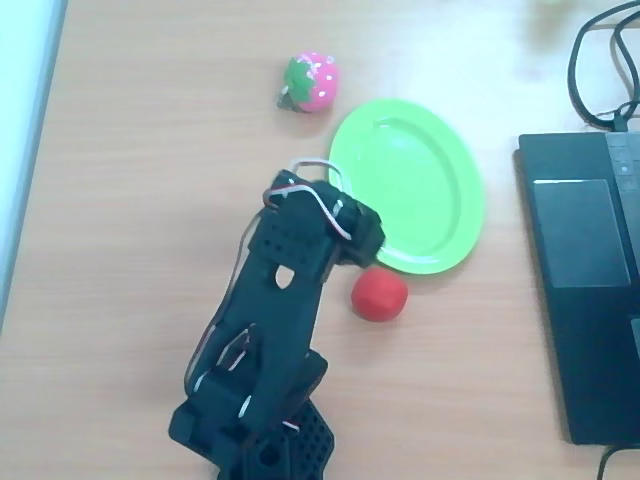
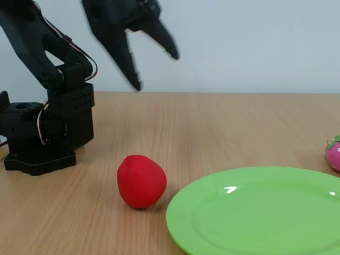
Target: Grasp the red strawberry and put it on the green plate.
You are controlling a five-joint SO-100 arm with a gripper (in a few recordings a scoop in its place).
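Observation:
The red strawberry is a smooth solid-red lump lying on the wooden table just off the near rim of the green plate. The plate is lime-green, oval and bare. In the fixed view my black gripper hangs high above the table, open, with nothing between its fingers. It is above and behind the strawberry, well clear of it. In the overhead view the gripper's head overlaps the plate's left rim, up and to the left of the strawberry.
A pink white-dotted strawberry toy with a green cap lies beyond the plate. A black laptop and cables occupy the right side in the overhead view. My arm's base stands at the left in the fixed view.

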